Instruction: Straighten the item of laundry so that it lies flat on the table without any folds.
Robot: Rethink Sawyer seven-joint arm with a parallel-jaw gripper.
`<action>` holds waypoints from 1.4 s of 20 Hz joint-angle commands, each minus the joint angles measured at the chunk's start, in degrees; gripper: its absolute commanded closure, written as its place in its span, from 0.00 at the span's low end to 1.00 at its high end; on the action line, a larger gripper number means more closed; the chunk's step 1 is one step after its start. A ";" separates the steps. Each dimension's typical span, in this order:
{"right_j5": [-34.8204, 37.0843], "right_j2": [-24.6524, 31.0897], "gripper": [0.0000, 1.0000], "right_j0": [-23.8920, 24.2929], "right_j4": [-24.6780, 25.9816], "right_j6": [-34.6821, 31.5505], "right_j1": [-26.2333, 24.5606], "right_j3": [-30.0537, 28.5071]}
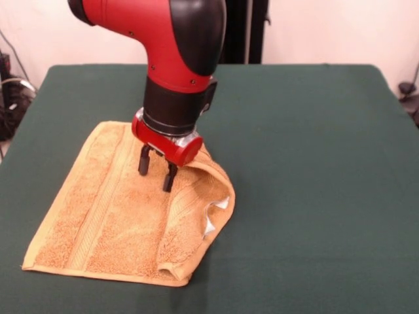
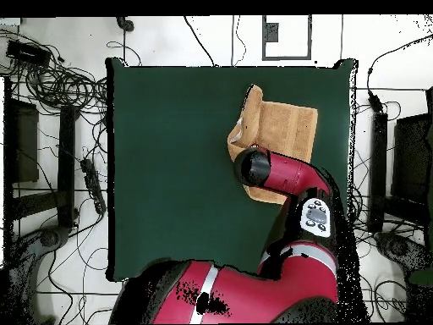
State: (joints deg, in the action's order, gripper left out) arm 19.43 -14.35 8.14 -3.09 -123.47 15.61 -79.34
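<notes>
Orange-tan terry towel spread on the dark green tabletop, toward the left half in the front view and nearer the front edge than the pedestal side. Left and central portions lying flat, woven band running lengthwise. Right edge doubled over onto the rest as a raised fold, small white tag peeking from under it.

Red and black arm descending from above; hand poised directly over the towel beside the fold, two dark fingers spread apart and holding nothing. Contact between fingertips and cloth not resolvable.

In the overhead view, the towel's middle hidden by the arm; curled edge visible toward the tabletop's centre.

Probable handling: light, limp, thick pile, no stiffness; likely to drape and drag, not slide cleanly, on the felt-like cover. Best purchase judged to be the free edge of the folded flap, pinched shallowly through one layer only, then drawn outward to the right and laid down. Risk: catching both layers and shifting the whole cloth.
</notes>
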 commanded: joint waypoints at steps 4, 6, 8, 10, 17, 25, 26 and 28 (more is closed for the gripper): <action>1.51 7.61 0.00 -4.30 -5.34 -11.57 -0.71 -3.19; 1.29 7.14 0.00 -5.40 -6.00 -12.51 -1.16 -2.96; 1.21 6.69 0.00 -6.31 -6.75 -13.41 -1.16 -2.99; 1.17 6.12 0.00 -7.27 -7.63 -14.43 -0.88 -3.30; 3.10 2.89 0.00 -11.88 -11.70 -17.58 0.27 -3.58; 0.86 2.49 0.00 -13.44 -15.33 -17.24 1.13 -5.95; 0.21 2.87 0.00 -13.25 -15.55 -16.97 1.33 -6.48; 0.08 3.15 0.00 -13.21 -16.07 -16.48 1.92 -7.26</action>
State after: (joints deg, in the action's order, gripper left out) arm 19.41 -15.67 -3.37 -14.62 -124.45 16.19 -80.61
